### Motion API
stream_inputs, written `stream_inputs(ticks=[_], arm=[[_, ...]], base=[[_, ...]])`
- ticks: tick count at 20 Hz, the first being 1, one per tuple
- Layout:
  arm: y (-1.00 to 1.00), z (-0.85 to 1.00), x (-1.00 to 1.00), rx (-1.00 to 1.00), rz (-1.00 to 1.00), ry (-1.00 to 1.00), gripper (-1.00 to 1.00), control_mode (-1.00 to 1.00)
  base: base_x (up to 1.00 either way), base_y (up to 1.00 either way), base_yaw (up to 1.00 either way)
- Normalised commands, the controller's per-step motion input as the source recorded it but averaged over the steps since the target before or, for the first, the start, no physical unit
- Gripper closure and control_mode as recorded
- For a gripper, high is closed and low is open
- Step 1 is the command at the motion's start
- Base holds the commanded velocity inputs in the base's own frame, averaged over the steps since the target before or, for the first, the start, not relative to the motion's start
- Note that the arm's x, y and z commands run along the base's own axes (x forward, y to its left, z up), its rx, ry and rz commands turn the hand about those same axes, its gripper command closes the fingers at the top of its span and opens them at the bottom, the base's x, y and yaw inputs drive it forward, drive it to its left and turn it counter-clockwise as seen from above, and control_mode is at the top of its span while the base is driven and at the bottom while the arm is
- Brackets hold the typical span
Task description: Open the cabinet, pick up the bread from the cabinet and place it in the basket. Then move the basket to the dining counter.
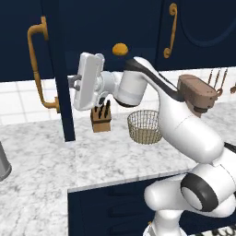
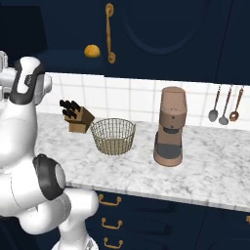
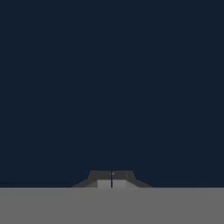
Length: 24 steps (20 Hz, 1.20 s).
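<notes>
At far left the door (image 1: 62,69) stands swung out, edge-on, so the cabinet is open. My pincer (image 1: 71,83), pressed shut and holding nothing, sits against that door to push it. The bread (image 1: 120,49) waits on the shelf at upper centre; the basket (image 1: 144,126) rests below on the worktop (image 1: 46,161), ready to receive it.

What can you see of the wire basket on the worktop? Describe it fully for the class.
The basket is a round, bowl-shaped thing of thin tan wire mesh, see-through, with a firmer rim. It stands upright and empty on the marble worktop, between the knife block and the brown coffee machine, apart from both. Nothing else touches it.
</notes>
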Motion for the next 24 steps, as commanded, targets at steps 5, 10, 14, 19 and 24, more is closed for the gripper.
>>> stream_inputs(ticks=[5,10,14,19,24], arm=[[0.36,-0.01,0.01,-0.04,-0.01,0.00,1.00,-1.00],[-0.46,0.35,-0.02,-0.05,0.00,-0.27,1.00,-1.00],[-1.00,-0.26,0.01,-0.08,0.00,-0.44,1.00,-1.00],[-0.94,-0.22,0.00,-0.24,-0.08,-0.58,1.00,-1.00],[-0.41,0.00,0.08,-0.38,-0.43,-0.39,1.00,-1.00]], base=[[0.00,0.00,0.00],[0.00,0.00,0.00],[0.00,0.00,0.00],[0.00,0.00,0.00],[0.00,0.00,0.00]])
